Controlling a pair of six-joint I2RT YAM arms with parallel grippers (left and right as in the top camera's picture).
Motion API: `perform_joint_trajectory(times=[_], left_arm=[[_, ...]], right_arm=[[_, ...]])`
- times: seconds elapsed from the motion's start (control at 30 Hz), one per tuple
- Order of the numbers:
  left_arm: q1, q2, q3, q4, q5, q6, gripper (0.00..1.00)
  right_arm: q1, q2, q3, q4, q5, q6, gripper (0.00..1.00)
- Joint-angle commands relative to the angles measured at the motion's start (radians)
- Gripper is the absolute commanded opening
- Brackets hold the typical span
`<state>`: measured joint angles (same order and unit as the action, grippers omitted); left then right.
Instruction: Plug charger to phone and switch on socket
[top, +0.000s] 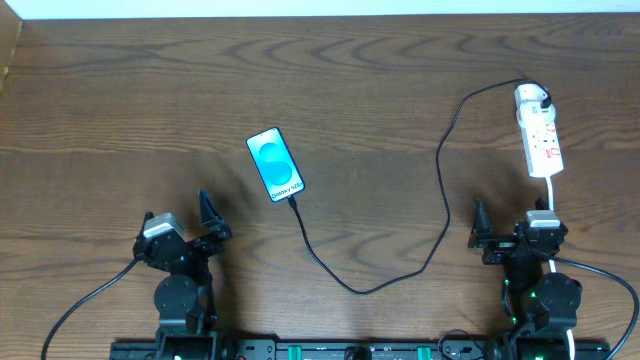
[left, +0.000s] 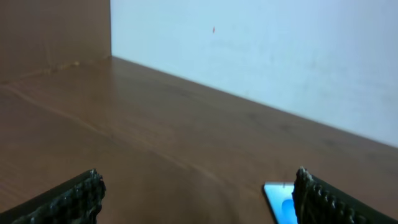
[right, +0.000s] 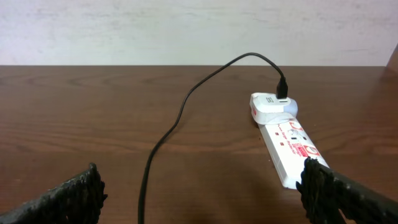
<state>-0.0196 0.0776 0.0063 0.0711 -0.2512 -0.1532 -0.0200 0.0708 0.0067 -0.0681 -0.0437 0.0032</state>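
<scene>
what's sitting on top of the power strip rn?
A white plug sits on the power strip's far end, with the black cable entering its top. The rest of the face shows red marks. The outlet under the plug is covered; switch state is unreadable.

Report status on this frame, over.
Left gripper and right gripper open, empty. Charger runs from socket to phone bottom edge. Switch state unreadable. Nothing obstructing.

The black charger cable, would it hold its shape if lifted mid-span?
Probably floppy: the charger cable lies in loose curves, so it should sag either side of a grip. Thin and smooth-looking, it might slip. Pulling may drag the phone, whose edge it meets.
</scene>
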Motion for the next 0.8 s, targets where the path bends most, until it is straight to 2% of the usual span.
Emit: perform_joint_trajectory(times=[0.0, 0.07, 0.77], left_arm=[[0.001, -0.049, -0.002, -0.061, 0.014, 0.003, 0.98], [0.001, -0.072, -0.002, -0.121, 0.015, 0.003, 0.98], [0.001, -0.072, -0.002, -0.123, 0.019, 0.014, 0.98]], right_arm=[[0.008, -0.006, -0.001, -0.004, 0.008, 0.003, 0.99], [0.008, -0.006, -0.001, -0.004, 0.008, 0.003, 0.99], [0.008, -0.006, -0.001, -0.004, 0.008, 0.003, 0.99]])
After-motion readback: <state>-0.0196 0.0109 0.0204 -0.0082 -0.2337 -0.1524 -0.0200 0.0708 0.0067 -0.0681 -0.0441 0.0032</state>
